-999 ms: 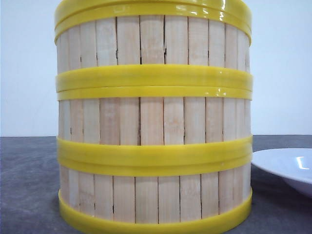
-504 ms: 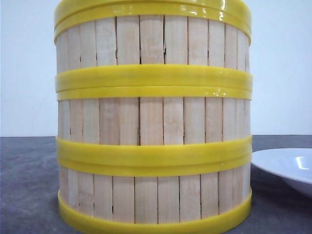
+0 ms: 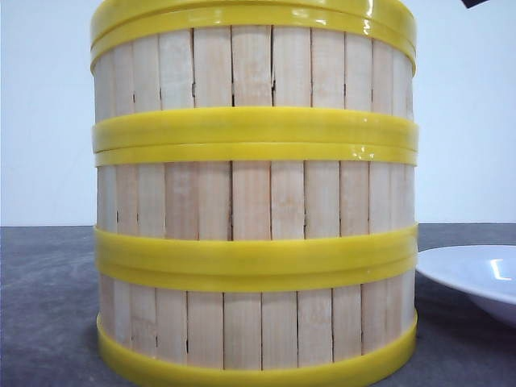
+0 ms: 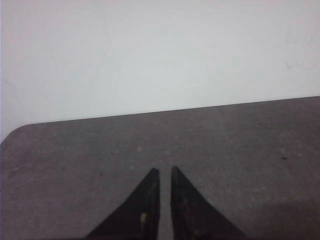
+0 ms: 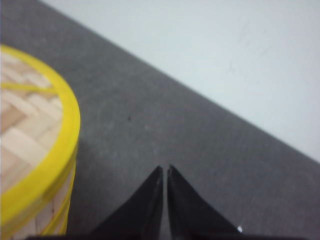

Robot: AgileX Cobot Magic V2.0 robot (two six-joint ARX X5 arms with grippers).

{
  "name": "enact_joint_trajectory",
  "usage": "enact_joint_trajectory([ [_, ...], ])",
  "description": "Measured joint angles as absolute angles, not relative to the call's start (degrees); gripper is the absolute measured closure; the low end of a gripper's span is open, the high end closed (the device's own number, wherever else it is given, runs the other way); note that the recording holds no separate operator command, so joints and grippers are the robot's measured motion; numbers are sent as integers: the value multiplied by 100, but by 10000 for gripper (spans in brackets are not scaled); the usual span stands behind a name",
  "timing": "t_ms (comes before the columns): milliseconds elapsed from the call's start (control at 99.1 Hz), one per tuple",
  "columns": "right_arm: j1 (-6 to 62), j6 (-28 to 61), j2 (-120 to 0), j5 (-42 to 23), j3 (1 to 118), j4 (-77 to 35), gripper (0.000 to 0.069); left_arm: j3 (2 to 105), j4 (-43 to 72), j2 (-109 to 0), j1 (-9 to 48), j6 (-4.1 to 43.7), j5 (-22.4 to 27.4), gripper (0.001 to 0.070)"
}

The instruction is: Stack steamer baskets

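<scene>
Three steamer baskets stand stacked close in front of the front camera, bottom (image 3: 258, 326), middle (image 3: 258, 201) and top (image 3: 258, 68), with walls of pale slats and yellow rims lined up. The right wrist view shows a woven, yellow-rimmed top (image 5: 30, 125) on the stack. My right gripper (image 5: 164, 167) is shut with nothing in it, above the grey table beside the stack and apart from it. My left gripper (image 4: 163, 170) is shut and holds nothing, over bare table, with no basket in its view.
A white plate (image 3: 476, 278) sits on the grey table (image 3: 48, 306) right of the stack. A white wall stands behind. A dark piece (image 3: 476, 2) pokes into the front view's upper right corner. The table's rounded corner (image 4: 15, 132) appears in the left wrist view.
A small dark piece has come into the upper right corner of the front view. The stack and the plate have not moved.
</scene>
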State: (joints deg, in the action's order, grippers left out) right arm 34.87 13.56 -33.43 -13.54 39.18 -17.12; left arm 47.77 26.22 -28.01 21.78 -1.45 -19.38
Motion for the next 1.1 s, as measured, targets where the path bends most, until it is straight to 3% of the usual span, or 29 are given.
enact_joint_trajectory([
  [666,3479,1367,-2993,-1361,3953,-1603,679,4827,2504,-2735,2180,-75,-1940,695],
  [827,3015,1341,-2456,-1190,3924,-2001,679,4827,2504,-2738,2180,-75,-1940,695],
  [928,2582,1251,-1890,-1138,3518,-1865,680,4827,2502,-2738,2180,-73,-1940,695],
  [1099,1935,569,-1081,-1085,1785,-259,681,4827,2504,-2735,2180,-64,-1938,695],
])
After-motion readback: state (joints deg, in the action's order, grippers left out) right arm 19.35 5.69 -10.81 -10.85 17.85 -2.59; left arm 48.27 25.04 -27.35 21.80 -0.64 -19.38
